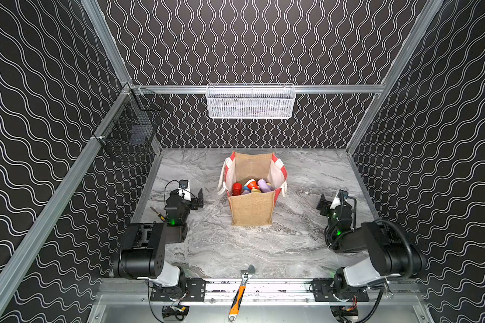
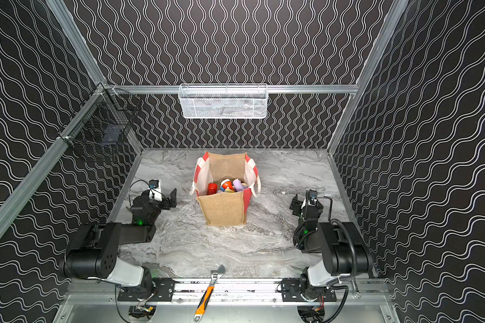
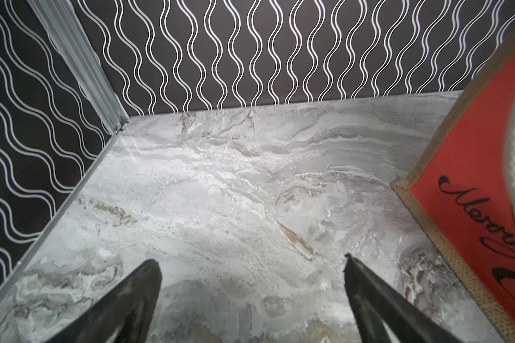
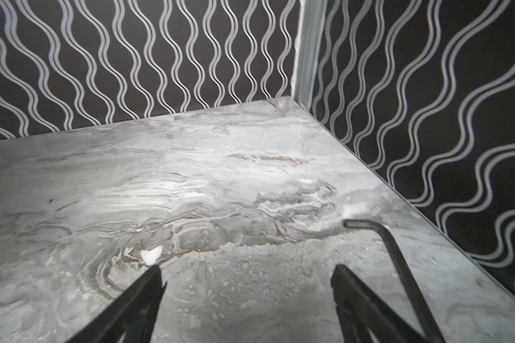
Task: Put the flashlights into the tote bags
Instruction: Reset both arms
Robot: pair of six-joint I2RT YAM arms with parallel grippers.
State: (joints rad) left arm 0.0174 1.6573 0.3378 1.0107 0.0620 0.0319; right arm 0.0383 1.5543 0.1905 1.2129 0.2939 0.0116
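Flashlights heaped in the burlap tote bag, none seen loose on the bench; left gripper and right gripper both gape empty, job apparently finished.

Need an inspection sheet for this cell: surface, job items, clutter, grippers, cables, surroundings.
Surface: grey marble-pattern tabletop; no loose flashlights seen on it.
Job's things: tan burlap tote bag with red-and-white panels stands upright mid-table; plastic flashlights, red, lilac and blue, are piled inside.
Clutter: orange-handled adjustable wrench lies across the front rail; small yellow-and-black tool lies by the left arm; black hex key lies by the right arm.
Grippers: left gripper has open fingers, empty, beside the bag; right gripper is open, empty.
Cables: thick black cable loops over the right arm, clear of the bag.
Surroundings: white mesh basket on the back rail; black wire basket on the left wall.
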